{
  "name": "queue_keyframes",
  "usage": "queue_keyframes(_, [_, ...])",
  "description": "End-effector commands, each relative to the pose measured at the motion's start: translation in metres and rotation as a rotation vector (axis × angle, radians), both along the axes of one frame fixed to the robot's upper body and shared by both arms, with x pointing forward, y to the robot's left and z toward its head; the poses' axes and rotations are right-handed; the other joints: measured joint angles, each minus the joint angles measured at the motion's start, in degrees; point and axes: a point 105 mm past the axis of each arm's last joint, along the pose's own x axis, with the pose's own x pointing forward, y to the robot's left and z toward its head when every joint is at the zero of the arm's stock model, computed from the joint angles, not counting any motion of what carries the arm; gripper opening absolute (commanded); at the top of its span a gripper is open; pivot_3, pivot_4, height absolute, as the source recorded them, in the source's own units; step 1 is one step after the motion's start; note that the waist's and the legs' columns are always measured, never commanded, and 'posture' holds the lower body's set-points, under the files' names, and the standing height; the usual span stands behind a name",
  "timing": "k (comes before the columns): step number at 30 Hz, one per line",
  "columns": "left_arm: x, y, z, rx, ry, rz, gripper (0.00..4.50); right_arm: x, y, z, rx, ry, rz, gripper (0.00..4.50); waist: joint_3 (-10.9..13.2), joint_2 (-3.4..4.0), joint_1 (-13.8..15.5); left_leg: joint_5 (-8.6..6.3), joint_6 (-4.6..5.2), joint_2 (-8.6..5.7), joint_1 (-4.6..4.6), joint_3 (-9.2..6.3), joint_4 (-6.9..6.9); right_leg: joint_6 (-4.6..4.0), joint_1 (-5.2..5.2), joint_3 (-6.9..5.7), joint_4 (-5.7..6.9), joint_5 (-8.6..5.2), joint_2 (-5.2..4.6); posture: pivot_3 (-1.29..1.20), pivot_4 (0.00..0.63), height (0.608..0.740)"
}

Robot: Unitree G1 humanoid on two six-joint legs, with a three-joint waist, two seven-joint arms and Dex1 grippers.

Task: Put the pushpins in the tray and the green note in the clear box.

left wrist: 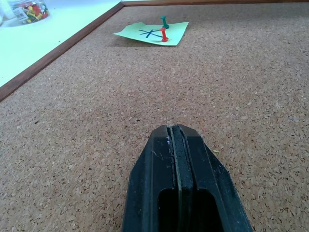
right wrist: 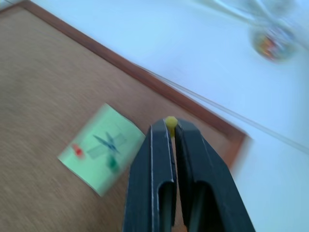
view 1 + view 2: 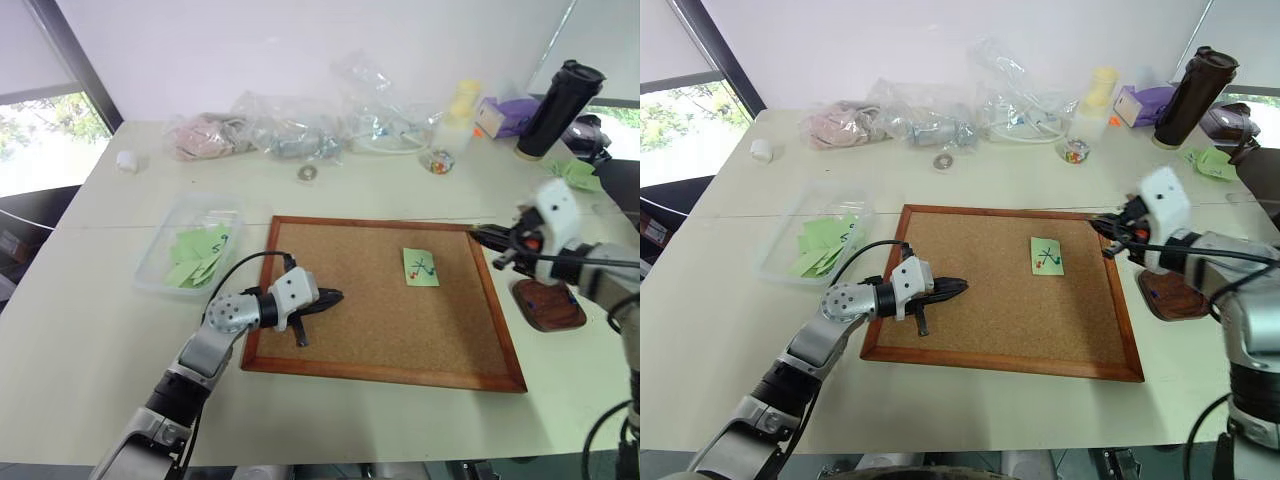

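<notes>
The green note (image 3: pixel 421 267) lies on the cork board (image 3: pixel 350 300), right of centre. A red pushpin (image 1: pixel 164 35) and a green pushpin (image 1: pixel 164 21) stand in it. My right gripper (image 2: pixel 169 129) is shut on a yellow-headed pushpin (image 2: pixel 170 121), and hangs over the board's right frame, to the right of the note. The dark wooden tray (image 3: pixel 548 305) sits just off the board's right edge, under my right forearm. My left gripper (image 3: pixel 328 297) is shut and empty, low over the board's left part and pointing toward the note. The clear box (image 3: pixel 160 262) holds several green notes at the left.
Crinkled clear bags (image 3: pixel 300 125) line the far side of the table. A small jar of coloured pins (image 3: pixel 438 161), a tape roll (image 3: pixel 306 173) and a black tumbler (image 3: pixel 558 110) also stand there. A crumpled green paper (image 3: pixel 578 172) lies at the far right.
</notes>
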Motion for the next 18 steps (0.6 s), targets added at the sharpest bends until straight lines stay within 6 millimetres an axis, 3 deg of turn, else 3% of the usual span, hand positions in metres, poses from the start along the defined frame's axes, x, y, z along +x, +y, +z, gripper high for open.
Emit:
queue_keyframes(1, [-0.003,-0.002,-0.013,0.028,0.035,-0.007,0.00,-0.011,-0.034,0.011,0.033,-0.058,-0.149,0.02,0.0,0.01,0.1,0.00,0.00,0.00,0.00,0.00,0.00,0.00,0.01,0.00,0.00,0.00,0.00,0.00,0.150,0.740])
queue_keyframes(6, [-0.003,-0.005,-0.013,0.027,0.033,-0.018,0.00,-0.033,-0.078,-0.021,0.009,0.025,-0.298,0.02,0.0,0.05,0.6,-0.01,0.02,-0.02,0.08,0.00,0.00,0.00,0.10,0.00,-0.01,0.00,0.00,0.00,0.150,0.740])
queue_keyframes(9, [-0.003,-0.006,-0.014,0.028,0.032,-0.021,0.00,-0.041,-0.094,-0.037,0.016,0.057,-0.358,0.02,-0.1,0.17,0.7,-0.02,0.04,-0.02,0.12,0.08,0.00,0.00,0.13,0.03,-0.02,0.00,0.00,0.00,0.150,0.740])
queue_keyframes(18, [-0.003,-0.006,-0.014,0.030,0.031,-0.023,0.00,-0.044,-0.101,-0.056,0.055,0.078,-0.406,0.02,-0.3,0.55,0.9,-0.04,0.07,-0.03,0.20,0.12,0.00,0.00,0.19,0.07,-0.03,0.00,0.03,0.00,0.150,0.740])
